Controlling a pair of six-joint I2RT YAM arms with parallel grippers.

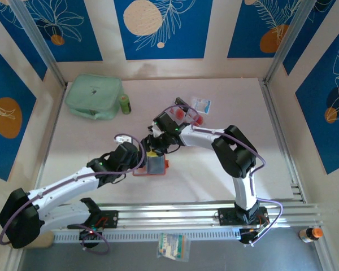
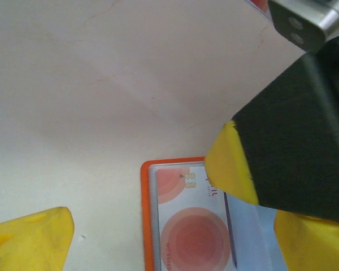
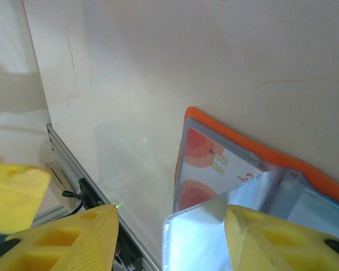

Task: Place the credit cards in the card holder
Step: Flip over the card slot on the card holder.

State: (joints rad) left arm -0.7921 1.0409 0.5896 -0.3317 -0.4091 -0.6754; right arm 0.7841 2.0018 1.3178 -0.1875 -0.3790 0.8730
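The orange card holder (image 1: pixel 155 165) lies open on the table between both arms. In the left wrist view its orange rim (image 2: pixel 146 214) frames a clear sleeve with a credit card (image 2: pixel 195 231) in it, red rounds and a chip showing. My left gripper (image 2: pixel 169 248) is open, straddling the holder. My right gripper (image 3: pixel 169 243) is open just above it, and a lifted clear sleeve leaf (image 3: pixel 214 231) rests against its right finger (image 3: pixel 271 237). The same card (image 3: pixel 206 161) shows below that leaf. More credit cards (image 1: pixel 189 114) lie loose behind the right arm.
A mint-green zip pouch (image 1: pixel 94 97) and a small green bottle (image 1: pixel 125 104) sit at the back left. Aluminium rails (image 1: pixel 186 212) run along the near edge. A packet (image 1: pixel 173 246) and a small bottle (image 1: pixel 309 233) lie in front of the rails.
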